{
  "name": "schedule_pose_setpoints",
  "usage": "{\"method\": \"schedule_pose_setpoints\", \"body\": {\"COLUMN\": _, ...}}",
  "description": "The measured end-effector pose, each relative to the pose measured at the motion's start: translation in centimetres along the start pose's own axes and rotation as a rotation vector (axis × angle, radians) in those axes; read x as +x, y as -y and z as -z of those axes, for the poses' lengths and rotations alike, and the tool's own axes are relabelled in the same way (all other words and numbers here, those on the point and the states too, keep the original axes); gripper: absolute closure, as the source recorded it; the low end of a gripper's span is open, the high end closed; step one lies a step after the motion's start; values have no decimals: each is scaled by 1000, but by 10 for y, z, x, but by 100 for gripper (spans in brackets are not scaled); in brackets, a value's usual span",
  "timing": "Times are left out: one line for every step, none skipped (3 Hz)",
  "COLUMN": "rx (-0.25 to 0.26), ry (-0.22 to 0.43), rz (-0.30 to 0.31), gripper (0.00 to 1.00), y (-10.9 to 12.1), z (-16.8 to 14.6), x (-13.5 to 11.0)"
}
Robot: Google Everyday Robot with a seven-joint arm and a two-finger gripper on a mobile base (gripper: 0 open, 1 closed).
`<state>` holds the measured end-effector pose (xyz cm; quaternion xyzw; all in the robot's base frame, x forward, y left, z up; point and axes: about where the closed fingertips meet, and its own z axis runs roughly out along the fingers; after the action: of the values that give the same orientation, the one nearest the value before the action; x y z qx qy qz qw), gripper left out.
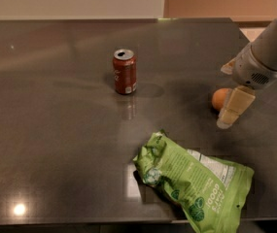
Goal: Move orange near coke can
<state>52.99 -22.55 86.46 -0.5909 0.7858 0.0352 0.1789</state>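
The orange (pixel 219 98) lies on the dark table at the right. The coke can (pixel 125 72) stands upright left of it, toward the table's middle, well apart from the orange. My gripper (pixel 225 99) comes in from the upper right and is down at the orange. It is open, with one pale finger (pixel 233 108) in front of the orange's right side and the other finger (pixel 229 67) behind it. The front finger covers part of the orange.
A big green snack bag (pixel 196 183) lies at the front edge, below the orange. The dark table (pixel 55 144) ends just right of the gripper and at the bottom of the view. A wall runs along the back.
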Motion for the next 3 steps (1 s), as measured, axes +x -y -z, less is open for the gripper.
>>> {"method": "schedule_pose_setpoints", "body": {"rx": -4, "ry": -15, "rz": -15, "gripper": 0, "y": 11, "z": -6, "x": 10}}
{"method": "schedule_pose_setpoints", "body": {"rx": -19, "ry": -34, "rz": -23, "gripper": 18, "y": 13, "z": -11, "x": 17}}
{"method": "schedule_pose_setpoints", "body": {"rx": -42, "ry": -44, "rz": -26, "gripper": 42, "y": 11, "z": -15, "x": 15}}
